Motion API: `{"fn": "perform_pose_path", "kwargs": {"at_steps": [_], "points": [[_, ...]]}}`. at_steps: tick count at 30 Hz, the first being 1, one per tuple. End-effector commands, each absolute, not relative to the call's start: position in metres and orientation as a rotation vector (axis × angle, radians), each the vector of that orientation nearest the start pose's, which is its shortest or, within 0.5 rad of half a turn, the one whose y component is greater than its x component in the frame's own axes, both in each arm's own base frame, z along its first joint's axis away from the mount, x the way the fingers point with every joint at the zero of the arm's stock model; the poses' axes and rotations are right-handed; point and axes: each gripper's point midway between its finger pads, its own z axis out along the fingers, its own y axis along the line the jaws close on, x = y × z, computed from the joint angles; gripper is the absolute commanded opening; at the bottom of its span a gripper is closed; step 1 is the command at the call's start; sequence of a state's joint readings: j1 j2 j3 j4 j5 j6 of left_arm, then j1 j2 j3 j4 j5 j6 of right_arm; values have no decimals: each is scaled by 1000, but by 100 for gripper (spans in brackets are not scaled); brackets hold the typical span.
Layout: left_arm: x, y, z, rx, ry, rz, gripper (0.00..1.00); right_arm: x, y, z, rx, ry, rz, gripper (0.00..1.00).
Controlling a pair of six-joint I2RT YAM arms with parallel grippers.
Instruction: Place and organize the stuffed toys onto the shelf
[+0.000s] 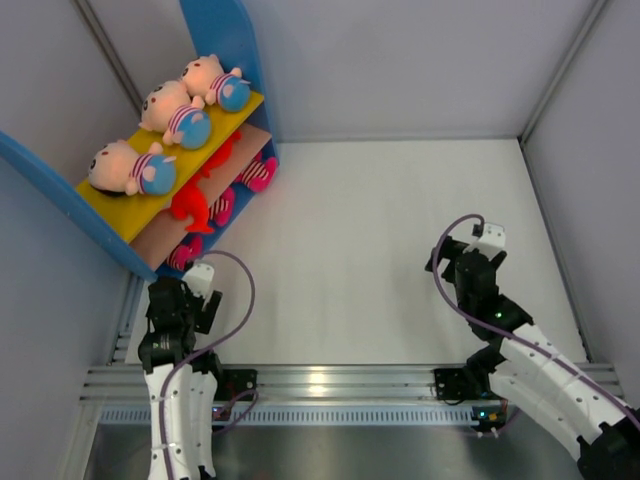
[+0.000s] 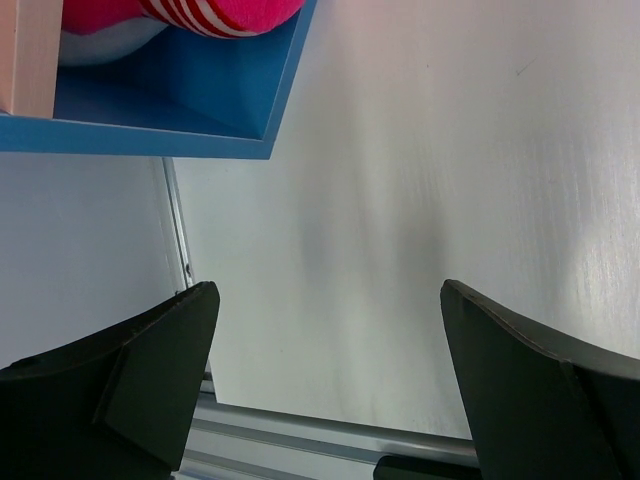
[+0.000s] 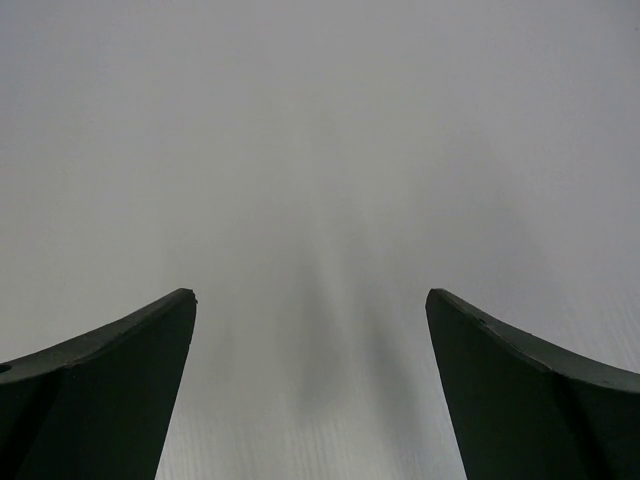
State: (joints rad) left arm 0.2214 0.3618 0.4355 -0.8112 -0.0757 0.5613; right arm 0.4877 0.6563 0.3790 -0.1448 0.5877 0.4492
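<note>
The three-tier shelf with blue side panels stands at the far left; three peach plush dolls in striped shirts lie along its yellow upper board; red plush creatures fill the tan middle board; the left gripper, near the shelf's near end, and the right gripper, over the white table, both gape wide, holding nothing.

Shelf: upper left of frame, on table.
Upper board: three dolls lying in a row.
Lower boards: more plush toys, directly beneath the dolls.
Left gripper: just below the shelf's near end.
Right gripper: right of centre, well apart from the shelf.
</note>
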Motion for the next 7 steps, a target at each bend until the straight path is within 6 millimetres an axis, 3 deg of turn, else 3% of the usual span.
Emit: {"fn": "perform_pose_path", "kwargs": {"at_steps": [1, 7], "points": [[161, 76, 95, 292, 2314, 496, 99, 269, 41, 149, 386, 1835, 38, 98], [161, 77, 94, 278, 2312, 504, 99, 262, 39, 162, 349, 1745, 83, 98]]}}
